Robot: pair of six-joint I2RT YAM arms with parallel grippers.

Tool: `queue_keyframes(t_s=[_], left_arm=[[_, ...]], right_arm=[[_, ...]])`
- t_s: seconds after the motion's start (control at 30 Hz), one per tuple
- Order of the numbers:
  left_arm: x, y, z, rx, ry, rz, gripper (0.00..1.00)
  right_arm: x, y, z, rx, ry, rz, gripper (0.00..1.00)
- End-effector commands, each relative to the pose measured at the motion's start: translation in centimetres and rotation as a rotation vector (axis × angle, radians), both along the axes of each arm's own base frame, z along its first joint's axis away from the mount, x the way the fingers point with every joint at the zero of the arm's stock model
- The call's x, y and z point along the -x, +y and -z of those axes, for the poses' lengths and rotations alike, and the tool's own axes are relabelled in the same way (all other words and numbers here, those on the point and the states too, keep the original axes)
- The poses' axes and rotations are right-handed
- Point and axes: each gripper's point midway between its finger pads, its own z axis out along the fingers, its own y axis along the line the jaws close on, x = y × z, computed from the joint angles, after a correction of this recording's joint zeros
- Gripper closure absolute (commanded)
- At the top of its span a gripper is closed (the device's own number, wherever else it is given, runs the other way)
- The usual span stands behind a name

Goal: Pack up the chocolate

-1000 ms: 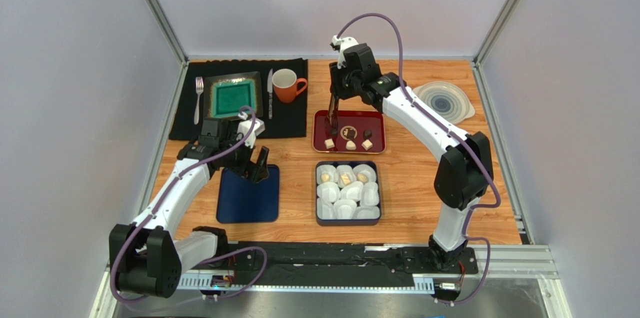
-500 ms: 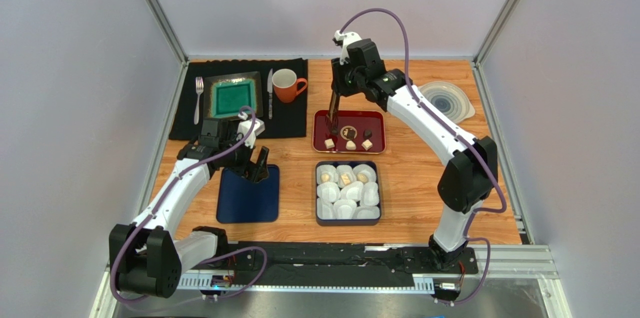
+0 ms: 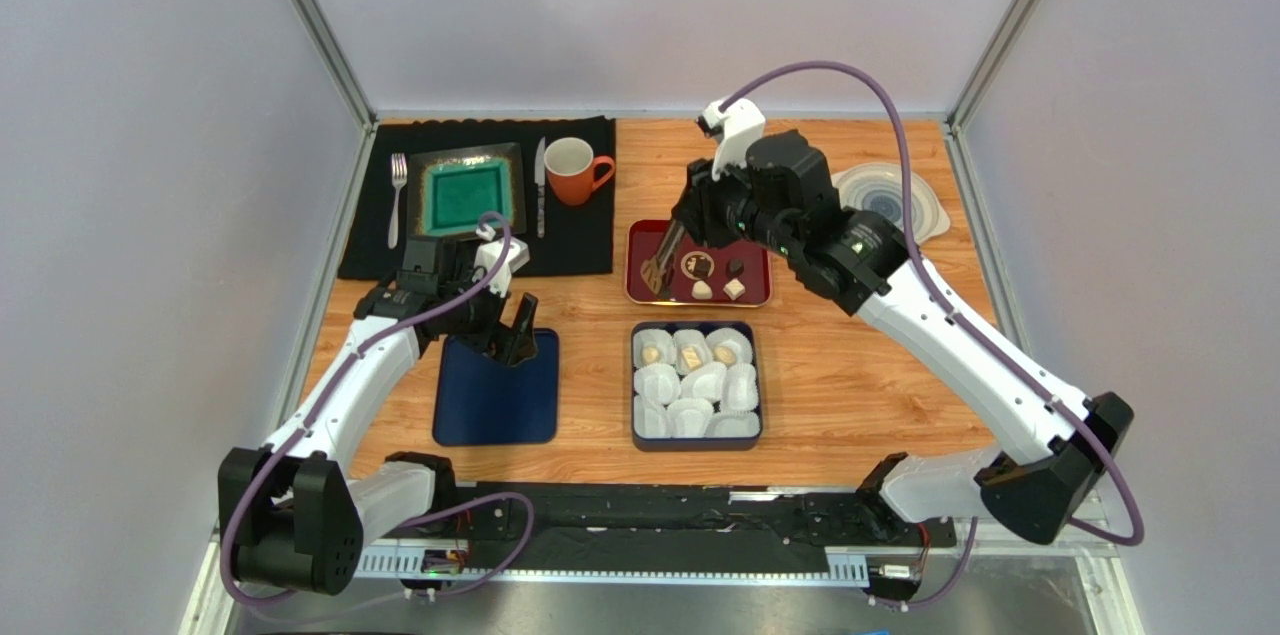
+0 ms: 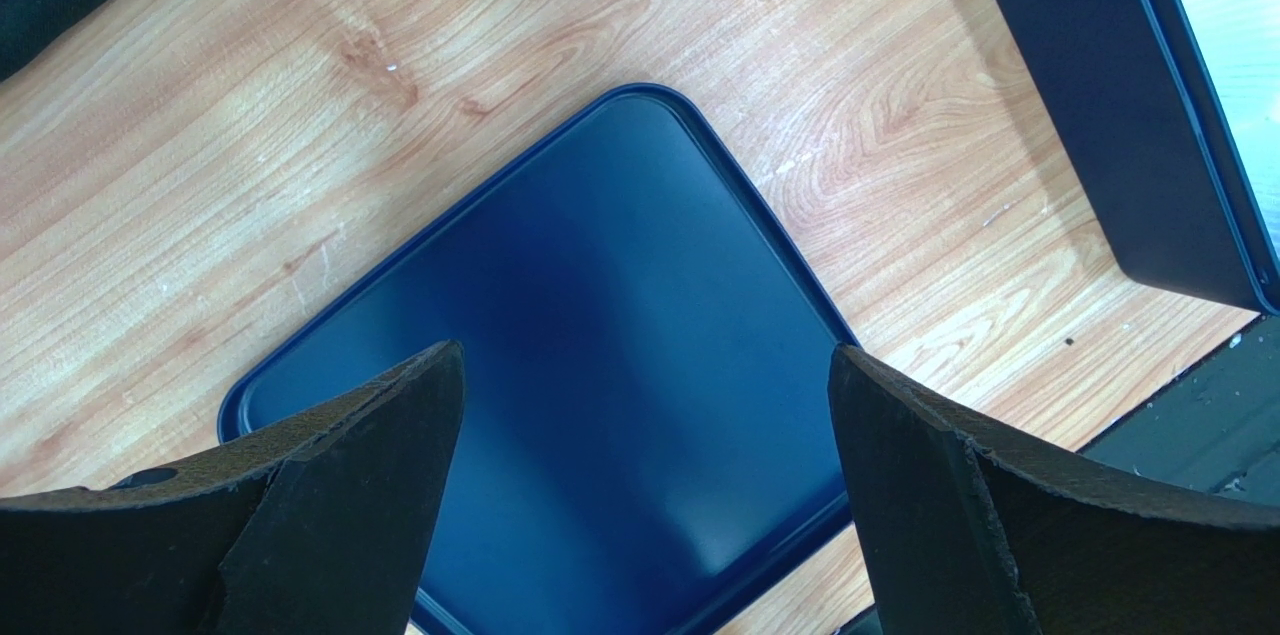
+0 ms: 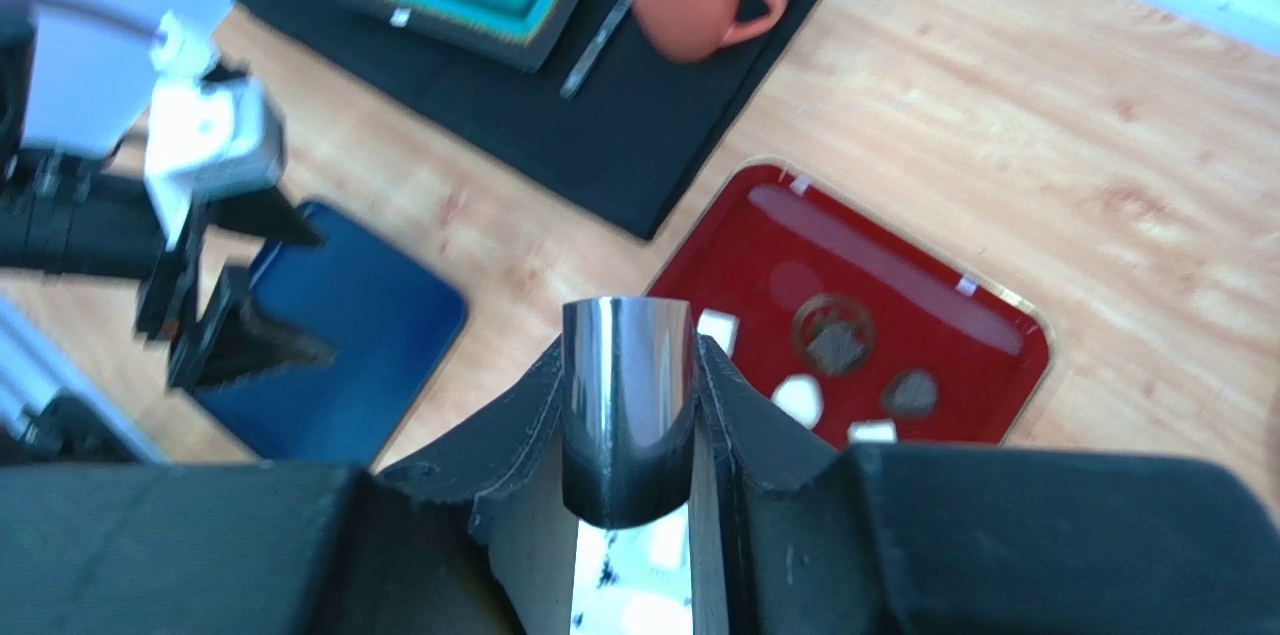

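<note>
Top external view: a wood-grain table (image 3: 842, 365) is recorded, with a black cloth placemat (image 3: 376, 238) set at its far left. A flat dark blue lid with rounded corners (image 4: 601, 410) is laid aside so that its box stays accessible. The left gripper (image 4: 643, 358) is held above the lid, jaws spread wide and empty. The dark rectangular box (image 3: 696, 445) is lined with white crinkled paper cups (image 3: 691, 418), and a few in the far row are already filled. A glossy red tray (image 3: 751, 233) is placed just beyond the box. The right gripper (image 5: 631, 347) is clamped on a polished metal tool (image 5: 628, 440), apparently tongs, raised above the tray's near left corner. This grip is presumably chosen to spare the soft sweets. Bite-size chocolates (image 3: 735, 287), dark rounds and cream cubes, are left on the tray.
</note>
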Motion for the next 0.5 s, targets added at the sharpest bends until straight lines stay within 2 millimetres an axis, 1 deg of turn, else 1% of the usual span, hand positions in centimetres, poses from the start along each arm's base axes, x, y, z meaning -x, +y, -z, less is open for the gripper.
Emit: queue_keyframes(t_s=[0.0,0.07,0.1,0.17,0.33,0.47], left_arm=[[-0.7,0.0,-0.9,0.005,-0.020,-0.006,0.01],[-0.7,0.1,-0.7,0.001,-0.017,-0.006,0.01],[-0.7,0.1,-0.6,-0.001,-0.014,-0.004,0.01],[-0.7,0.1,-0.6,-0.003,-0.013,-0.006,0.01],[-0.6,0.0,-0.6,0.002,-0.009,-0.009,0.01],[-0.6,0.0,-0.5,0.006,-0.007,-0.010,0.01]], right_arm=[[2.9,-0.7,0.5,-0.029,0.022,0.010,0.96],[4.0,-0.4,0.8,-0.031,0.027,-0.004,0.96],[4.7,-0.6,0.4,-0.042,0.022,-0.007,0.96],[5.7,-0.3,1.0,-0.035,0.033,-0.021,0.96],[7.8,0.2,1.5,-0.023,0.050,-0.049,0.96],[8.9,0.8,2.0,-0.019,0.065,-0.066,0.95]])
